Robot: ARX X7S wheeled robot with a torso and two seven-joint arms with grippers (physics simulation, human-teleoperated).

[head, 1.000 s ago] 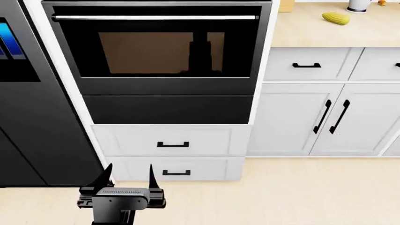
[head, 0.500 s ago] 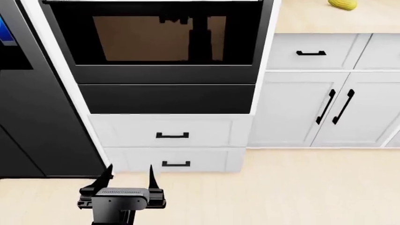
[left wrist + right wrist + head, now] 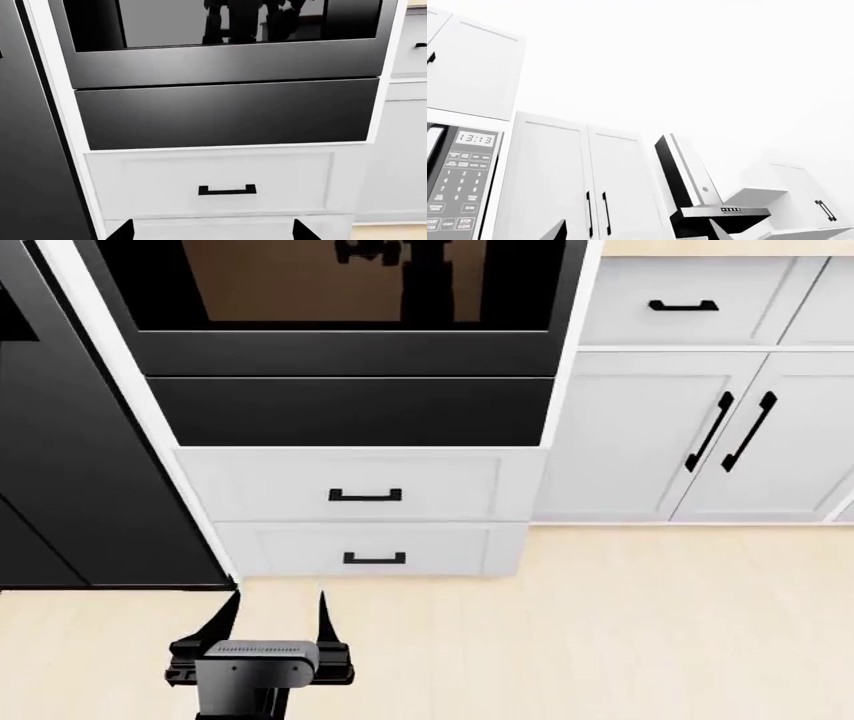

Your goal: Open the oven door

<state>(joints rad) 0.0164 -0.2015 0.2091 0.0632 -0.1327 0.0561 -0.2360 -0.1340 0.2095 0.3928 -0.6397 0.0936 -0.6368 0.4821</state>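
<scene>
The oven door (image 3: 350,348) is a glossy black panel, and only its lower part with the brown-tinted glass window (image 3: 307,280) shows at the head view's upper edge. Its silver bar handle is out of view. My left gripper (image 3: 274,618) hovers well above the floor, open and empty, at about the height of the door's lower part. In the left wrist view the oven door (image 3: 220,62) fills the far part of the picture, and the left gripper (image 3: 213,233) is open. My right gripper (image 3: 637,233) is open with nothing between its fingers, aimed at upper cabinets.
A plain black windowless panel (image 3: 354,410) sits under the oven door, with two white drawers (image 3: 360,490) below it. The black refrigerator (image 3: 67,440) stands at the left, white cabinet doors (image 3: 667,430) at the right. A microwave keypad (image 3: 460,180) and range hood (image 3: 720,212) show in the right wrist view.
The head view has dropped: the oven's upper part, its handle and most of the counter slid up and out of the picture, and more floor shows. The left gripper holds its place and stays open.
</scene>
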